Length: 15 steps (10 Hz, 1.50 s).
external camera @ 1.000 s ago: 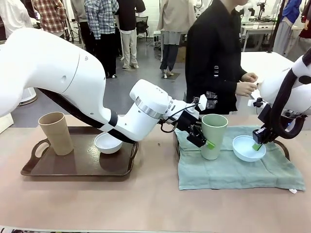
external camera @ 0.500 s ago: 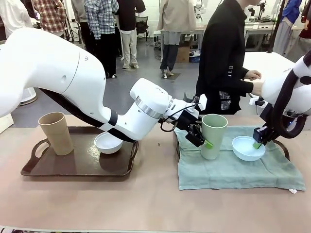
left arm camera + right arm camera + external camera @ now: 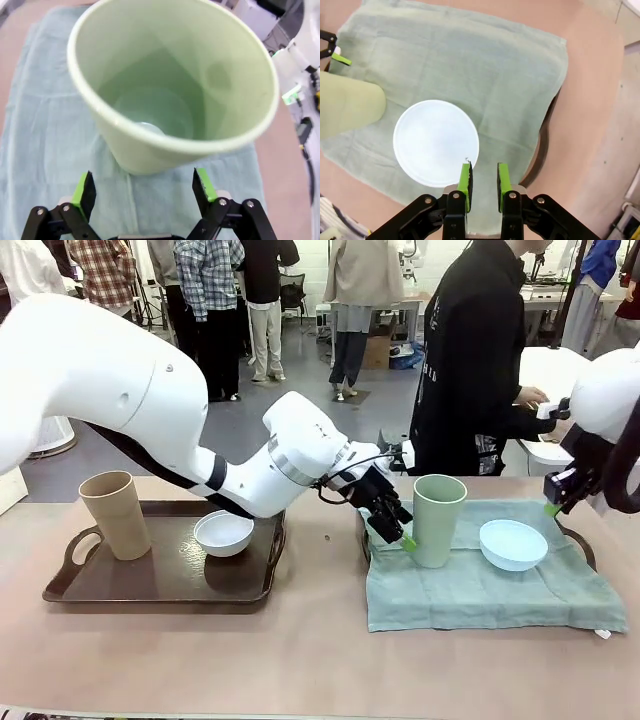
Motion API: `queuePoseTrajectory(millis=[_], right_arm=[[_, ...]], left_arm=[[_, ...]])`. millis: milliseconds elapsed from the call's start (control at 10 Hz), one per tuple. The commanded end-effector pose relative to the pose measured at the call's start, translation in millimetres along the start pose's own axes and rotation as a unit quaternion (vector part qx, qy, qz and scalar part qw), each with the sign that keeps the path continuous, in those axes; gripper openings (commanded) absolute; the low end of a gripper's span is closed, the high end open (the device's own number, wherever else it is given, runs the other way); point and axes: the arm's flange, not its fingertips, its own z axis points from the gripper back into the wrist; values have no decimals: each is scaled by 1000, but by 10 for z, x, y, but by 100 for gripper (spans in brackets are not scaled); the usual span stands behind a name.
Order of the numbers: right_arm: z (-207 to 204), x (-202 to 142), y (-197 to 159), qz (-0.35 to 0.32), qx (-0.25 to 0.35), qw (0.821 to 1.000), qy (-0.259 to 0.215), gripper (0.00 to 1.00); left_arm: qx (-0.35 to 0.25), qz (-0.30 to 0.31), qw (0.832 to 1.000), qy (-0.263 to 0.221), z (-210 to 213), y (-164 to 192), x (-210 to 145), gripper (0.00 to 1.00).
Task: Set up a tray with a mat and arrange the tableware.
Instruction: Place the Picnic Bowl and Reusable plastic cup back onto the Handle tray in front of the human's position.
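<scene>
Green cloth forms the mat (image 3: 480, 590), spread over a dark tray whose rim (image 3: 586, 543) shows at the mat's right edge. On the left part of the mat the pale green tumbler (image 3: 440, 520) stands upright and empty. On the mat's right part, apart from the tumbler, sits the light blue bowl (image 3: 513, 543), also empty. The left gripper (image 3: 398, 532) reaches in over the mat's left edge, low and tilted, just beside the tumbler's lower wall. In the left wrist view its fingers (image 3: 84, 186) are spread wide, with the tumbler (image 3: 175, 85) just ahead of the gap between them; whether a pad touches it I cannot tell. The right gripper (image 3: 553, 507) hangs above the mat's right edge, clear of the bowl. From the right wrist view its fingers (image 3: 465, 176) stand drawn near each other with a narrow gap, pinching nothing, and the bowl (image 3: 436, 142) lies on the mat below. Well to the left of the mat, a brown tray (image 3: 150, 588) carries the upright tan tumbler (image 3: 116, 515) and the white bowl (image 3: 223, 533). Beyond the mat's far side stands a person in black (image 3: 470, 360).
</scene>
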Motion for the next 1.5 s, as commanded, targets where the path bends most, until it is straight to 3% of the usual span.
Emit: queuePoseTrajectory(millis=[0,300,500,700,800,900,1000,1100,1200,1300,1400], right_arm=[[167,-161,79,-14,-22,1000,7,29],[507,-318,167,-30,-33,999,21,29],[700,-369,229,-30,-52,997,39,29],[1003,-447,385,-15,-66,997,44,29],[1177,-498,490,-6,-63,997,39,50],[1305,-530,549,-16,-51,998,32,50],[1403,-573,628,-22,-46,998,26,70],[1502,-618,715,-23,-38,999,18,53],[1579,-665,774,-26,-41,999,13,89],[1614,-685,787,-30,-37,999,7,73],[1577,-645,745,-33,-18,999,-1,100]], left_arm=[[-6,31,999,41,373,-150,127,100],[60,100,979,167,998,-577,520,100],[140,123,932,311,1446,-841,700,100],[170,148,899,375,1741,-996,786,100],[187,168,881,401,1897,-1077,803,100],[194,179,872,411,2017,-1098,816,100],[205,195,867,411,2128,-1130,811,100],[211,208,863,410,2238,-1183,793,100],[221,219,863,399,2337,-1253,766,100],[249,231,864,370,2506,-1340,755,100],[206,201,866,409,2256,-1168,788,100]])
